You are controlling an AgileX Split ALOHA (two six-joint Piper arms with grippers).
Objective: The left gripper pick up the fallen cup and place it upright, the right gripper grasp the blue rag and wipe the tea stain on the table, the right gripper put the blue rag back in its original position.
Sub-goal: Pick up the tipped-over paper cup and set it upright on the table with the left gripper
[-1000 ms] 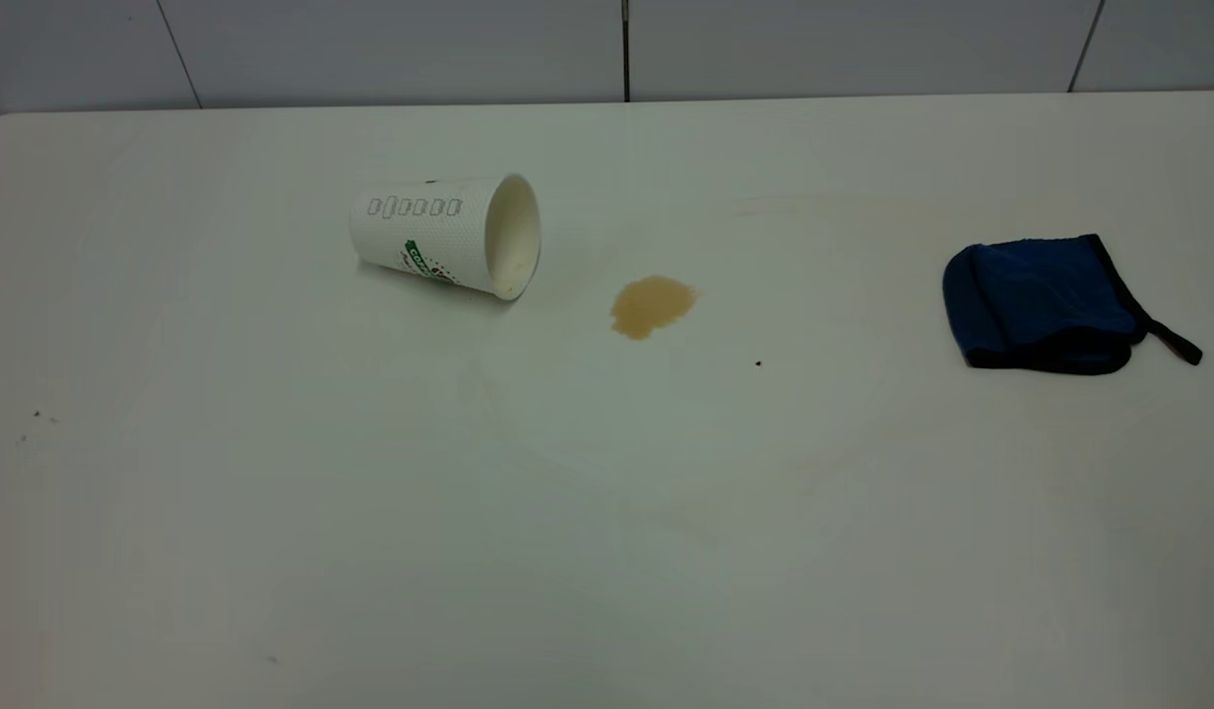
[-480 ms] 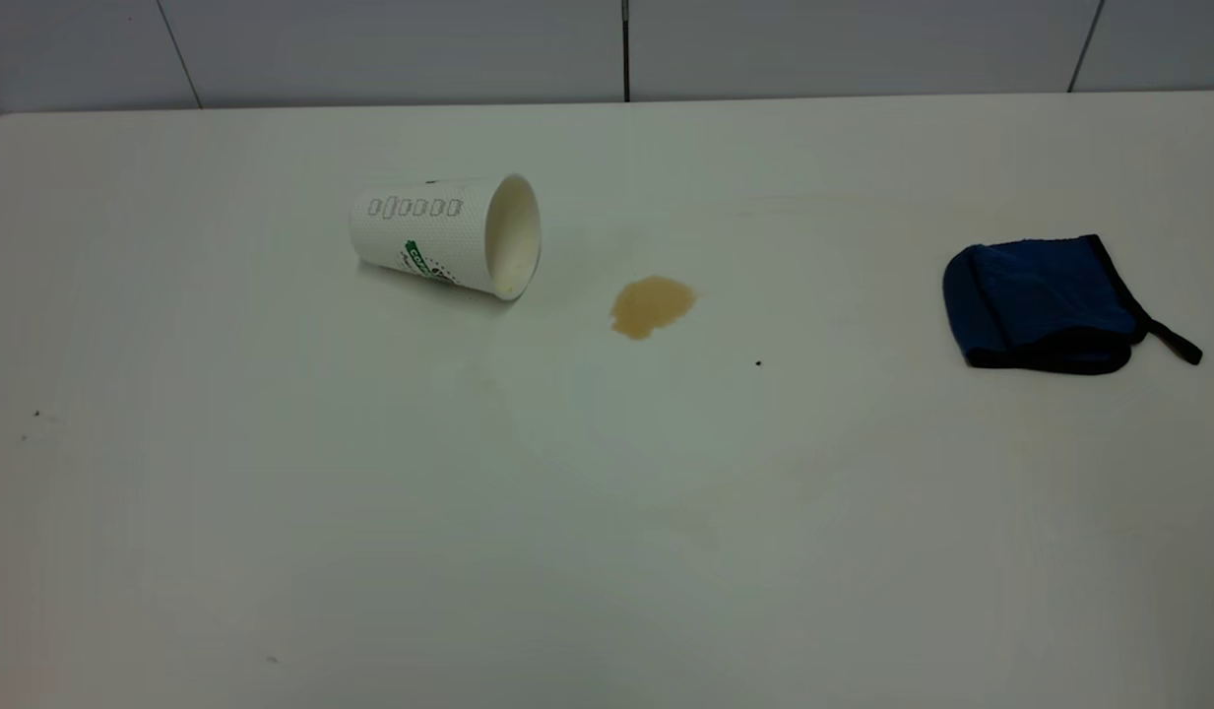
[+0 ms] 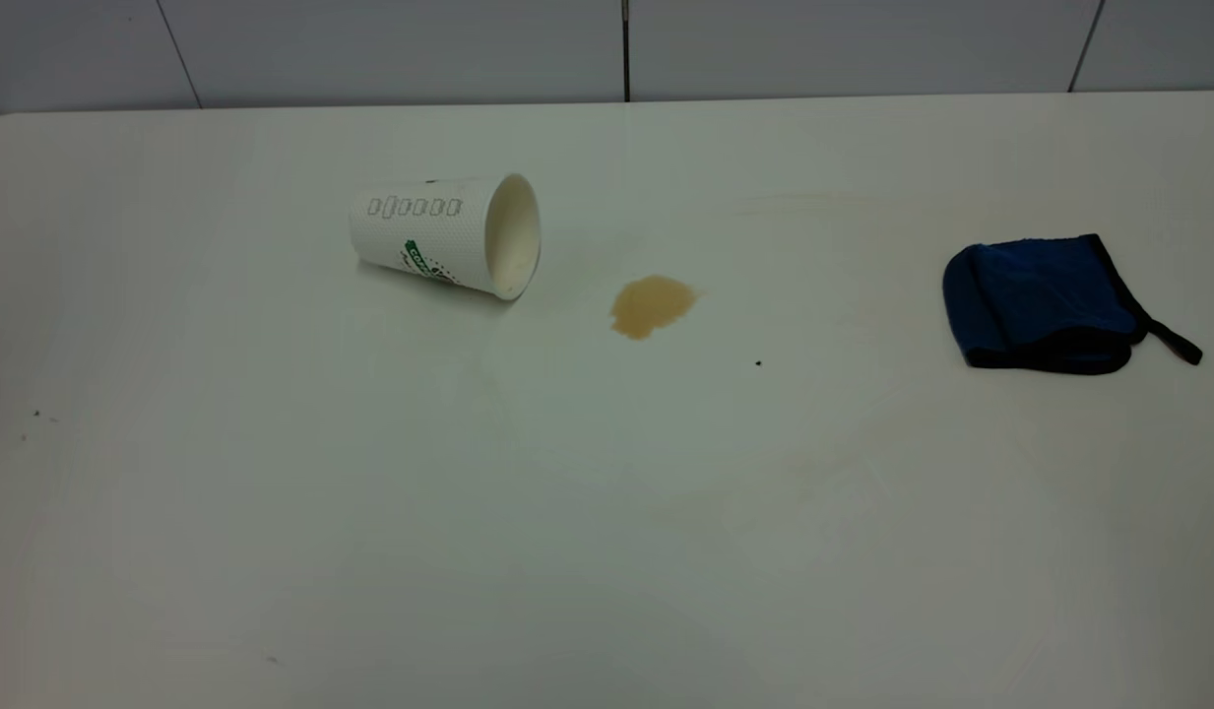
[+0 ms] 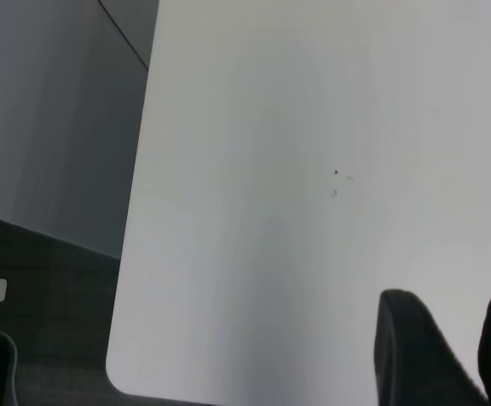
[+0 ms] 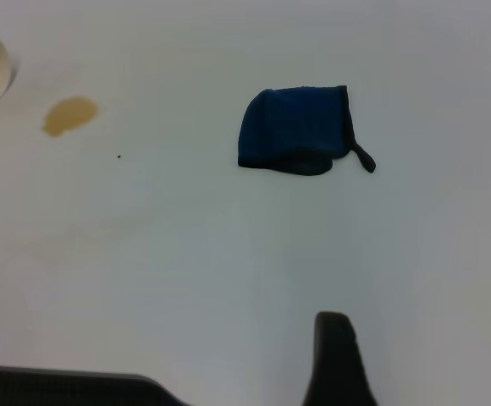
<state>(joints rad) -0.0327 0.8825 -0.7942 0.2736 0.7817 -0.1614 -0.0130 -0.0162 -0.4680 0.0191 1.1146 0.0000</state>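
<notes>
So nothing is started yet: neither arm shows in the exterior view. The cup [image 3: 447, 236] lies on its side toward the far-left part of the table [image 3: 370, 512], mouth pointing at the tea stain [image 3: 651, 305], which sits just beside it near the middle of the far half. The blue rag [image 3: 1045, 305] is folded near the right edge, well apart from the stain, loop strap trailing toward that edge.

The left gripper [image 4: 449, 355] hangs over the table's left edge near a rounded corner, far from the cup. Two finger tips show with a narrow gap between them, holding nothing. The right gripper [image 5: 339, 364] hangs over the near side with the rag ahead of it; both fingers are visible, wide apart, so it is open.

Risks as I judge them:
- Cup is round and on its side, so a push from one finger before the other closes could roll it (mouth end is wider, so it would curve away from the stain).
- Thin paper wall: too hard a squeeze could crush it, and a grip off-centre could tip it on release.
- Rag is folded and may unfold on lift, or only the top layer gets pinched.
- Wiping past the stain could knock the cup if it is set upright close by.
- No marker for the rag's starting spot, so the return could drift.
</notes>
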